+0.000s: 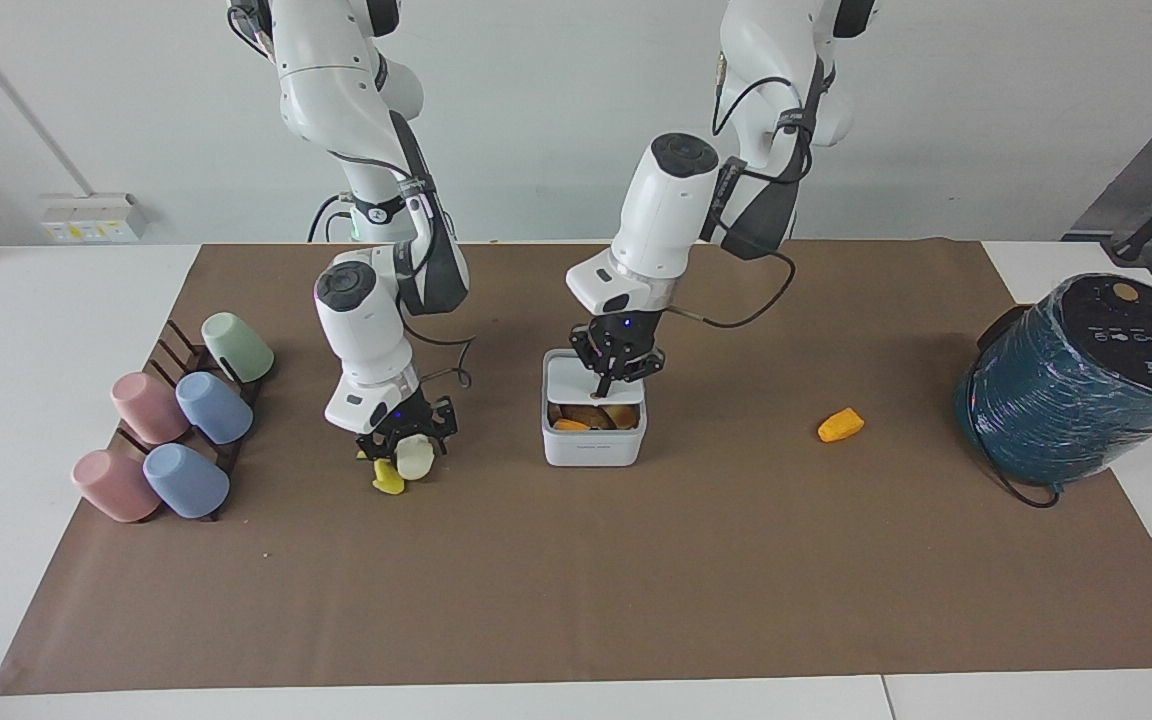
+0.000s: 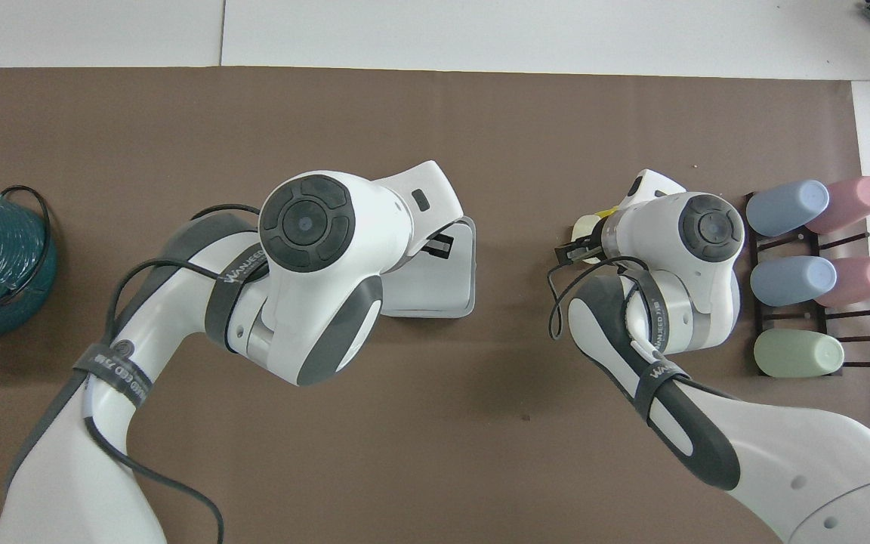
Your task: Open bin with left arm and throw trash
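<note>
The white bin point(image 1: 593, 445) stands mid-table with its lid point(image 1: 568, 377) tilted up. Orange and brown bits show inside it. My left gripper point(image 1: 604, 388) is shut and empty, just above the open bin; it also shows in the overhead view point(image 2: 441, 245) over the bin point(image 2: 435, 291). My right gripper point(image 1: 406, 448) is down at the cream piece point(image 1: 417, 460), with the yellow piece point(image 1: 387, 484) just beside it. Both pieces peek out in the overhead view: the cream piece point(image 2: 584, 227) and the yellow piece point(image 2: 607, 214). The orange lump point(image 1: 840, 424) lies on the mat toward the left arm's end.
A big teal wrapped cylinder point(image 1: 1076, 385) with a black cable stands at the left arm's end. A dark rack with several pastel cups point(image 1: 176, 420) lies at the right arm's end, close to my right arm. A brown mat point(image 1: 576, 580) covers the table.
</note>
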Controlling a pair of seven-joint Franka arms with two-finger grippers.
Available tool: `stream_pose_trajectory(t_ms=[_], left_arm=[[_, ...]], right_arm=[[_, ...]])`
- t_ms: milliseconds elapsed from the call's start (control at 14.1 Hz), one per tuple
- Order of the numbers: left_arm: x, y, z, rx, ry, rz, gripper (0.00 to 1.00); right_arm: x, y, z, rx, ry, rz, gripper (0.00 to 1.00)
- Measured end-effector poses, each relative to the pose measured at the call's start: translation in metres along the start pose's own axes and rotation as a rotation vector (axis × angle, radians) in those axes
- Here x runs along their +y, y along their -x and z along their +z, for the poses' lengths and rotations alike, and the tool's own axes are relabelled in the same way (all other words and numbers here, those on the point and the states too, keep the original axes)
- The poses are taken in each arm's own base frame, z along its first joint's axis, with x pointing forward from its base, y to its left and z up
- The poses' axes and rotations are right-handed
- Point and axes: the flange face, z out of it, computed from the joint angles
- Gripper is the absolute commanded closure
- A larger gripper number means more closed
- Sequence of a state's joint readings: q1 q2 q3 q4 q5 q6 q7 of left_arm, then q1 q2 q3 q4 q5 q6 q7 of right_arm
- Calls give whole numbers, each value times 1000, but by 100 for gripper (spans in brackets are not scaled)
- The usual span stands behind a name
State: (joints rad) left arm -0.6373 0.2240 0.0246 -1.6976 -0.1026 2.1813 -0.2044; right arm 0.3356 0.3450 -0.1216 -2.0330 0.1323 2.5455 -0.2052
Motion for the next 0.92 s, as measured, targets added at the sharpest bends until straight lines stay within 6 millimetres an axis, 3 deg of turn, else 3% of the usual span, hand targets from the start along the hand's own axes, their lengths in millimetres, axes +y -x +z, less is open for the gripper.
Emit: stream_pose_trajectory(t_ms=[284, 497, 711, 924], left_arm=[[-23, 18, -68, -60, -17, -60, 100], [-62, 24, -93, -99, -40, -120, 100], [-102, 24, -97, -109, -77, -174, 100], [-155, 27, -91, -125, -100, -259, 100]], right_arm=[[3, -2, -4, 8, 2, 19, 100], [-5, -16, -22, -1, -10, 113, 100], [-27, -42, -74, -2, -42, 233, 100], [-69, -62, -133, 4, -150, 385, 100]])
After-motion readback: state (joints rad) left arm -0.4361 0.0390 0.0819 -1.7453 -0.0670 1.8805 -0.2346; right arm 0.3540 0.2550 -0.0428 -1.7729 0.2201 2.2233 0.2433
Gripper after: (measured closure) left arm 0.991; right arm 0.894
